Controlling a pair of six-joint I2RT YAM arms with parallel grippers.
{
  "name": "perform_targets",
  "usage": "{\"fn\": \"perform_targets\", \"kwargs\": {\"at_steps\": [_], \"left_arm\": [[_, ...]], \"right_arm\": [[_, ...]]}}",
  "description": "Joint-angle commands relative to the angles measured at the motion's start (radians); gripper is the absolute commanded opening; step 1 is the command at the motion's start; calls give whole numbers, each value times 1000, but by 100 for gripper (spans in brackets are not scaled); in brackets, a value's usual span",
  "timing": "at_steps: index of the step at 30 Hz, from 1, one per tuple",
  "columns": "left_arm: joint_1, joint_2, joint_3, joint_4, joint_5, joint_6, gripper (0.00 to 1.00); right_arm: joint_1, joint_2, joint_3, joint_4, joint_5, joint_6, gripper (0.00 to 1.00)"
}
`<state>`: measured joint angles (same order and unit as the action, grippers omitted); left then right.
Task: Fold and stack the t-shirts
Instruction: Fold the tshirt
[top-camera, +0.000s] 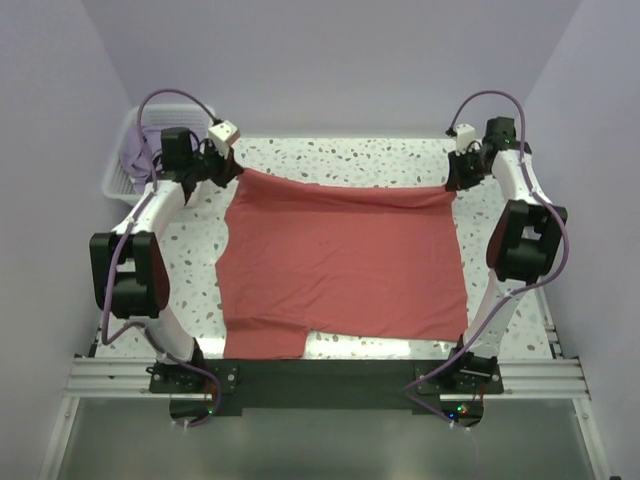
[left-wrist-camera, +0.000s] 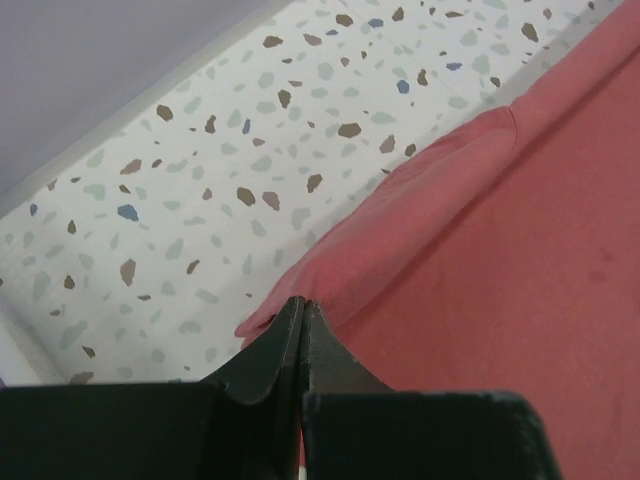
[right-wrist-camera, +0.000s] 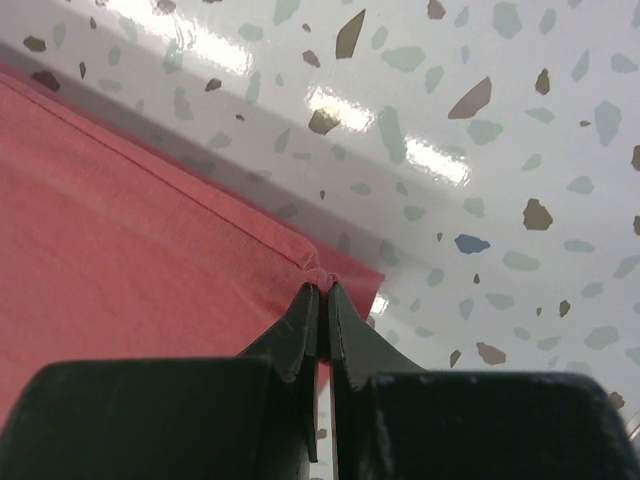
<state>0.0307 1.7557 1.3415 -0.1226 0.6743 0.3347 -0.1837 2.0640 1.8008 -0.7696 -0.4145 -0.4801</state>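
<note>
A coral-red short-sleeved cotton t-shirt is spread across the middle of a white speckled terrazzo-pattern table. Its body lies mostly flat and reaches almost to the table's near edge, where the two arm bases are bolted.

Toward the table's far left side, the left gripper has its black fingers pressed together on one corner of the shirt's far edge, with a fold of red cloth pinched between the tips. Toward the table's far right side, the right gripper is clamped the same way on the opposite corner. Between them the far edge runs as a stretched, slightly rumpled line.

Just off the table's far left corner stands a white plastic lattice basket. A pale lavender-purple cloth t-shirt sits bunched inside it.
</note>
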Motion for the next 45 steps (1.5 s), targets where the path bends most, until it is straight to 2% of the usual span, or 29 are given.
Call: {"fn": "perform_targets", "kwargs": {"at_steps": [1,12,21,29,38,45], "left_arm": [[8,-97,-85,-14,7,75,0],[3,-246,-321,-68,-18,130,0],[-3,-222,-464,-58,-102,128,0],[-5,-130,-446,-49,-163,127,0],[-2,-110,-277,-132,-151,141,0],[-6,-104,-324,-164,-140,191,0]], "right_arm": [[-8,-87,-46,-25,-35,-67,0],[-13,-133,-195,3,-12,-137,0],[-13,-59,-219,3,3,-147,0],[-13,-54,-239,-13,19,-178,0],[-13,-77,-169,-82,14,-218,0],[-13,-87,-256,-80,54,-305,0]]}}
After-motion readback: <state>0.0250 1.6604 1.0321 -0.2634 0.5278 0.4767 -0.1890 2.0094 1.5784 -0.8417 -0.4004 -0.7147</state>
